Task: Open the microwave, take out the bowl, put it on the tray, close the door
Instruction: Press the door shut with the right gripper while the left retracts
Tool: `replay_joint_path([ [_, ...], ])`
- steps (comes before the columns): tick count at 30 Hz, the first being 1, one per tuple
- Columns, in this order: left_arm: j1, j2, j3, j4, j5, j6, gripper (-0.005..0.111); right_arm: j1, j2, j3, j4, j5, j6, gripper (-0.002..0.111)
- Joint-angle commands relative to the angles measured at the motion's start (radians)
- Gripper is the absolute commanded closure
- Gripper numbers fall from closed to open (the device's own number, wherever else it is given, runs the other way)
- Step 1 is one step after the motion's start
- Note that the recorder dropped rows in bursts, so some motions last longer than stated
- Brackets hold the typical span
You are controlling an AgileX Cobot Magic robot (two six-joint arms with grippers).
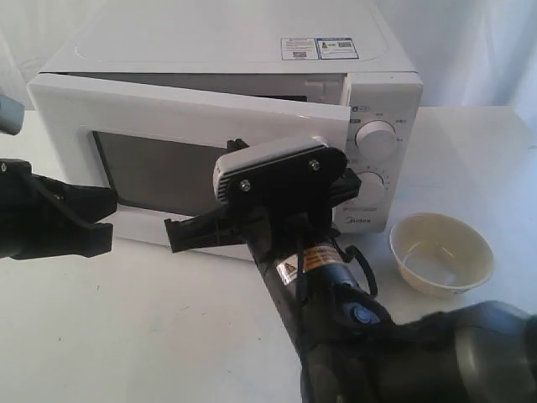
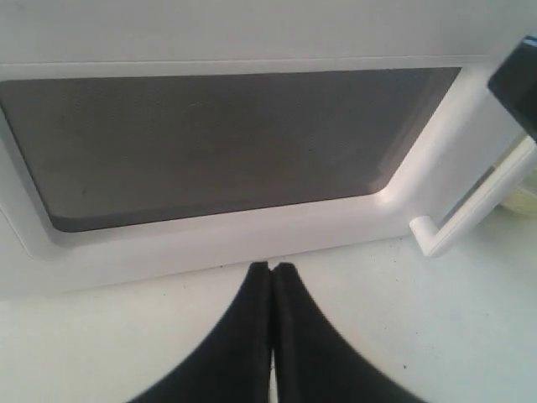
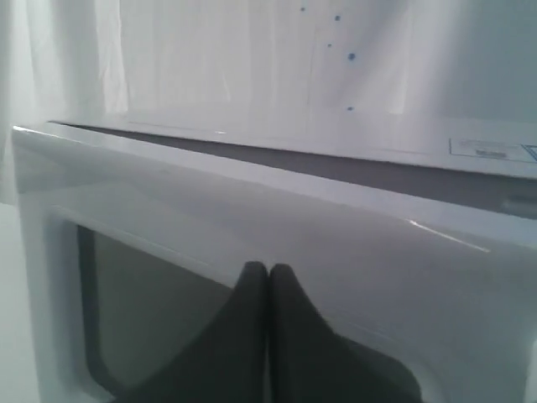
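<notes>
A plain white bench (image 1: 151,336) fills the foreground, with pale white cloth (image 1: 478,50) hanging behind it.

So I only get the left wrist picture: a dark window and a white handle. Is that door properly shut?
Observer: No. In the exterior view the door stands slightly ajar, with a gap along its top against the microwave.
Operator: Is the bowl inside?
Observer: No. The bowl sits empty on the table, off the microwave's dial side.
Operator: What is the other arm doing?
Observer: The right gripper is shut and points at the door's front by the window. I cannot tell whether it touches.
</notes>
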Motion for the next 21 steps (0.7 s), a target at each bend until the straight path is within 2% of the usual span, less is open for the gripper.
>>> replay_joint_path([
  [1, -0.007, -0.009, 0.008, -0.011, 0.019, -0.005, 0.107, -0.054, 0.057, -0.054, 0.005, -0.015, 0.017, 0.108],
  [21, -0.007, -0.009, 0.008, -0.011, 0.050, -0.005, 0.107, -0.224, 0.201, -0.229, 0.022, -0.015, 0.026, 0.108],
])
